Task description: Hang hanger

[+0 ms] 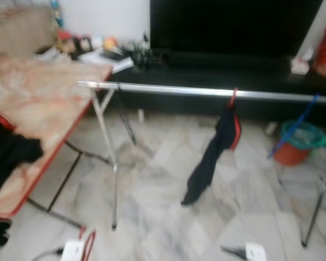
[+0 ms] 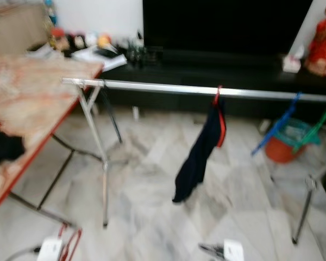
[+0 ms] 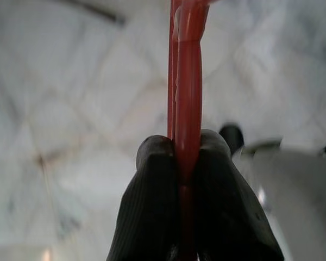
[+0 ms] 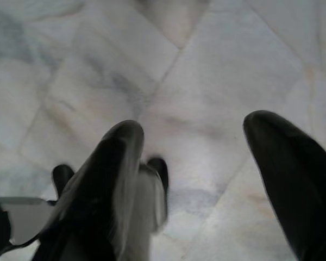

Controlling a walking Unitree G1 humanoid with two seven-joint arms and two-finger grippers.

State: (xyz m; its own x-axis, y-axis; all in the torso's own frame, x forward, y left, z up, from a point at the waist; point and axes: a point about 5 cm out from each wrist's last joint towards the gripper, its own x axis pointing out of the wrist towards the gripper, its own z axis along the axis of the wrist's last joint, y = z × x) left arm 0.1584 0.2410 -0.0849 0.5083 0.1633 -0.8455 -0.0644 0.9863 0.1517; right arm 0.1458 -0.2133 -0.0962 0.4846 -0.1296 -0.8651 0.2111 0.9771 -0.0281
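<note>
L gripper (image 3: 187, 152) jaws clamp red hanger (image 3: 187, 81) | R gripper (image 4: 206, 152) jaws wide, empty

Red hanger (image 3: 187, 81) pinched upright above floor.

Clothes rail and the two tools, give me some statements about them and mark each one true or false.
1. The left tool is shut on a red hanger. True.
2. The right tool grips a blue hanger. False: it is open, over bare marble floor.
3. A dark garment hangs from the silver rail. True.
4. The rail stands on the table. False: it stands on the floor beside the table.
5. Dark clothing lies on the table. True.
</note>
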